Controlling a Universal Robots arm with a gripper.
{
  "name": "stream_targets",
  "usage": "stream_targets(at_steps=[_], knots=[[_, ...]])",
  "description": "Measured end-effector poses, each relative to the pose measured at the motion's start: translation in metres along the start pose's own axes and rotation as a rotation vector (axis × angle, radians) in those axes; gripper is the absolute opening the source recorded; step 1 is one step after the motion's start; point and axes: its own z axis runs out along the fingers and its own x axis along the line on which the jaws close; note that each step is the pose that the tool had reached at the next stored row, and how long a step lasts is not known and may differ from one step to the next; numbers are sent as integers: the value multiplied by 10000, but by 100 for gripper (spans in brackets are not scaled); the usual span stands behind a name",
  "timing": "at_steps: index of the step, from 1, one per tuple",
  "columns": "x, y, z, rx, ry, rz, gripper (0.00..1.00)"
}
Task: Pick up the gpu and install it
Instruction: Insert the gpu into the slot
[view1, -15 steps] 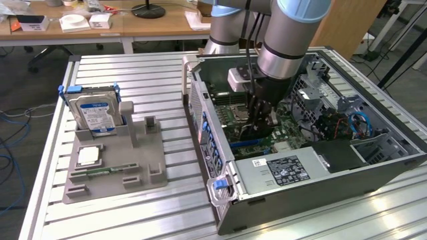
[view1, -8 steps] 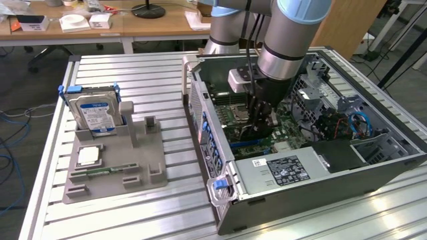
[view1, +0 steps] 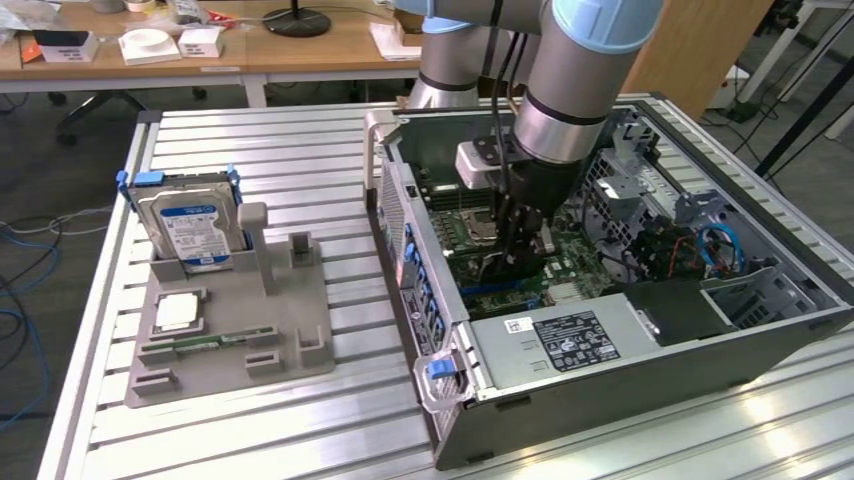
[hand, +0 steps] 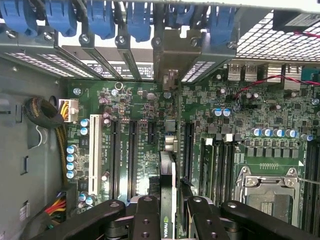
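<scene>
Inside the computer case (view1: 747, 300) (lid off), claw-held (hand: 167, 210) gpu (hand: 167, 170) over motherboard (hand: 125, 125)

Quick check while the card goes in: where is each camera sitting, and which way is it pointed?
Exterior view: off the arm, high, looking down across the slatted table at the open computer case; the arm reaches into it.
Wrist view: on the wrist, facing the motherboard; the tool grips the gpu edge-on.
Shared: motherboard, tool, case interior.

A slatted metal surface (view1: 267, 150) carries an open computer case (view1: 641, 380) beneath the gripper (view1: 514, 262) and a grey parts holder (view1: 227, 340) off to one side.
</scene>
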Motion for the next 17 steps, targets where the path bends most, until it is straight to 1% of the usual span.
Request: stream_targets(at_steps=[11, 17], knots=[[-2, 6, 3, 7, -14, 25, 26], [-2, 11, -1, 5, -11, 41, 26]])
